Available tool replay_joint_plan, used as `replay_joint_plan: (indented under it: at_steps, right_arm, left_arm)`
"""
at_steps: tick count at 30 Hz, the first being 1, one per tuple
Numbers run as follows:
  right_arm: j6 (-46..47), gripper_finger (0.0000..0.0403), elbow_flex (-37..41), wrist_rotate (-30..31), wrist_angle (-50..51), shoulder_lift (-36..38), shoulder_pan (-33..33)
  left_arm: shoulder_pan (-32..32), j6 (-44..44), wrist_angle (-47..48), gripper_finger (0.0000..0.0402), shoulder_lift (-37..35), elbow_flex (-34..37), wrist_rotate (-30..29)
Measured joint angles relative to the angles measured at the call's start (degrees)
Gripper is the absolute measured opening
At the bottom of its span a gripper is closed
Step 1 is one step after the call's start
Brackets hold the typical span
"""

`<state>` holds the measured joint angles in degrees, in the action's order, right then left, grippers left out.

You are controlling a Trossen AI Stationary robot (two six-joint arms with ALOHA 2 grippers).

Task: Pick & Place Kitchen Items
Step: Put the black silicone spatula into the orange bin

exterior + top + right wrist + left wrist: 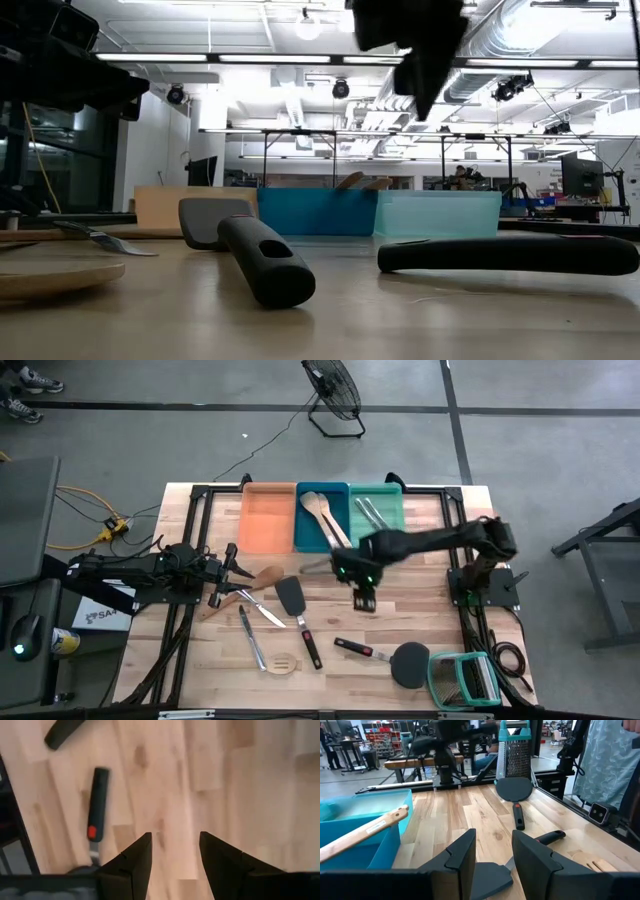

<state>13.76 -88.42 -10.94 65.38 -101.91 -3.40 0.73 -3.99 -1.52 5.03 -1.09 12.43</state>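
Observation:
Loose on the table lie a black square spatula (pixel 291 598), a round black spatula (pixel 408 664) with a black-and-red handle (pixel 98 806), a pale slotted spatula (pixel 283 663), a wooden spoon (pixel 264 576) and silver cutlery (pixel 263 611). Wooden spoons (pixel 322 512) rest in the blue tray (pixel 301 525), and silver cutlery (pixel 370 512) in the teal tray (pixel 399 496). My right gripper (pixel 175 840) hangs open over bare wood at mid-table (pixel 365 600), pointing down, nothing between its fingers. My left gripper (pixel 240 565) waits level and open at the left, above the loose wooden spoon.
An orange tray (pixel 265 520) stands left of the blue one at the far edge. A green-framed box grater (pixel 465 678) sits at the near right corner. Bare wood lies between the trays and the loose utensils, under my right gripper.

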Motion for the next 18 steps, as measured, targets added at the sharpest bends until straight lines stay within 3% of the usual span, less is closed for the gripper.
replay_joint_plan:
  at_steps: [12, 18]
  right_arm:
    - [11.1, 0.0155, 18.2, 0.7, -12.3, 8.8, -12.1]
    - [16.4, 0.0155, 23.1, -4.7, -16.1, 9.0, -15.7]
  left_arm:
    - [0.0, 0.0, 0.0, 0.0125, 0.0, 0.0, 0.0]
    - [0.0, 0.0, 0.0, 0.0125, 0.0, 0.0, 0.0]
